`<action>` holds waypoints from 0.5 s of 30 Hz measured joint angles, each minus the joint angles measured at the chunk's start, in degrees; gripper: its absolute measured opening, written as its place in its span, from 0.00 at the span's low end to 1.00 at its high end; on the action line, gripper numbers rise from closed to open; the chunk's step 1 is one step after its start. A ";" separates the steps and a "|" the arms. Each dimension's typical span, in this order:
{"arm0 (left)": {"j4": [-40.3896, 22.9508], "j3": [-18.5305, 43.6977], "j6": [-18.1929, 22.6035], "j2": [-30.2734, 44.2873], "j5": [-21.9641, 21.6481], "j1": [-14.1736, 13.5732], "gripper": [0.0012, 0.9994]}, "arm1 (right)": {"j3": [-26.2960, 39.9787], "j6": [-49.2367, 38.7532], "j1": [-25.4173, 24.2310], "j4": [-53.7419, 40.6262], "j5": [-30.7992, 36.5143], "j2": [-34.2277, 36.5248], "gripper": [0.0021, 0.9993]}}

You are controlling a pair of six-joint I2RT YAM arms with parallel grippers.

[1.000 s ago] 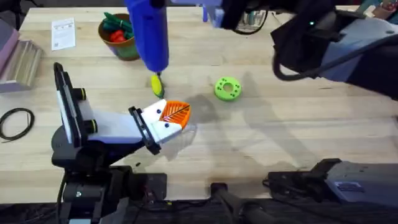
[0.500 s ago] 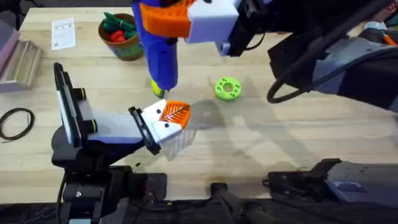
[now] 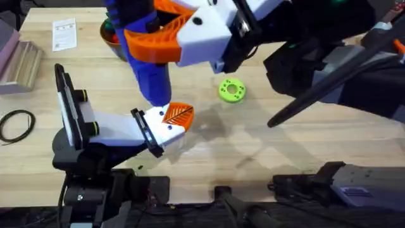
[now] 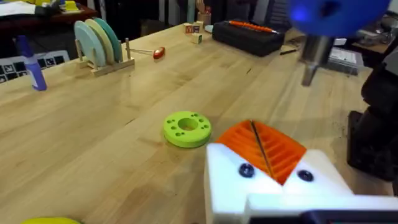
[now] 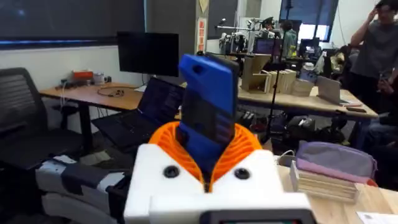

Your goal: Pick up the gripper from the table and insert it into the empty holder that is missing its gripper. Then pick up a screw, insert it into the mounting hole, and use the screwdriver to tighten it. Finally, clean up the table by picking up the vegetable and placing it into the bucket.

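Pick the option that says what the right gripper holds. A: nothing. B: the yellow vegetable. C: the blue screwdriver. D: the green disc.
C: the right gripper has its orange jaws closed around the blue screwdriver, and overhead the tool hangs tip-down over the left gripper, while the green disc lies free on the table.

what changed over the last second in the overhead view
The right gripper, shut on the blue screwdriver, has moved in from the top edge, over the bucket. The screwdriver tilted, and its lower end moved down onto the left gripper, covering the yellow vegetable. The left gripper, green disc and cable loop stayed put.
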 joint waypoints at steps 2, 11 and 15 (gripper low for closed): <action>0.00 0.00 0.00 0.02 0.00 0.00 0.01 | 0.00 -0.62 0.39 -0.04 -0.02 0.00 0.02; 0.00 0.00 0.02 0.02 0.01 0.00 0.01 | 0.00 -2.80 1.69 0.03 -0.15 2.40 0.02; 0.00 0.00 0.00 0.02 0.00 0.00 0.01 | 0.00 -3.43 1.68 -0.11 -0.26 3.71 0.02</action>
